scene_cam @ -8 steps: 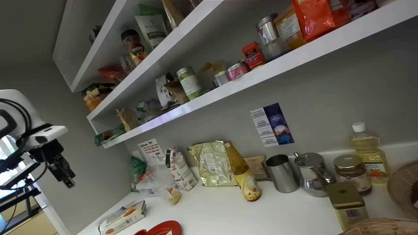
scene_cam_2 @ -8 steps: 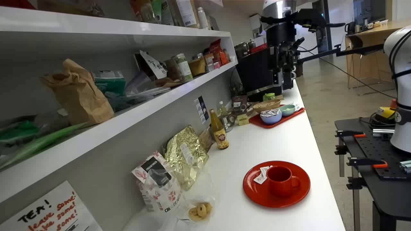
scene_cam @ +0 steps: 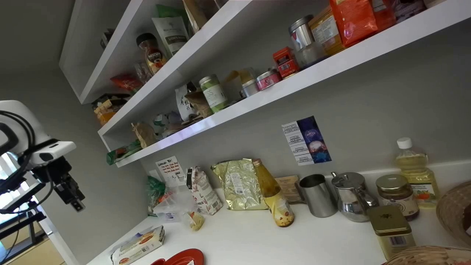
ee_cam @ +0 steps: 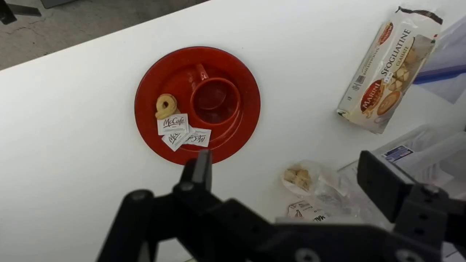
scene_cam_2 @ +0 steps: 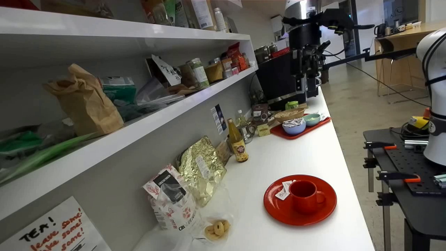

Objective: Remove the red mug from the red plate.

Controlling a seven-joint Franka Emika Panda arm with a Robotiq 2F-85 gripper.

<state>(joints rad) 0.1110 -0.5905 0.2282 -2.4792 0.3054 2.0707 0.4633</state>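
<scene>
The red mug (scene_cam_2: pixel 304 201) stands upright on the red plate (scene_cam_2: pixel 271 202), its handle toward the counter's outer edge. White McCafé packets (scene_cam_2: pixel 284 191) lie beside it on the plate. In the wrist view the mug (ee_cam: pixel 215 102) sits right of the plate's centre, and the plate (ee_cam: pixel 251 98) also bears a ring-shaped biscuit (ee_cam: pixel 165 104). In an exterior view only parts of the plate (scene_cam: pixel 191 254) and mug (scene_cam: pixel 159 262) show at the bottom edge. My gripper (ee_cam: pixel 285 160) is open and empty, high above the counter and apart from the mug; it also shows in both exterior views (scene_cam_2: pixel 302 89) (scene_cam: pixel 77 207).
A biscuit packet (ee_cam: pixel 389 72) and a clear bag of biscuits (ee_cam: pixel 296 178) lie near the plate. A gold foil bag (scene_cam_2: pixel 202 170) and a glass bottle (scene_cam_2: pixel 237 141) stand along the wall. A shelf (scene_cam_2: pixel 156 118) runs above. A red tray (scene_cam_2: pixel 294 136) holds bowls farther along.
</scene>
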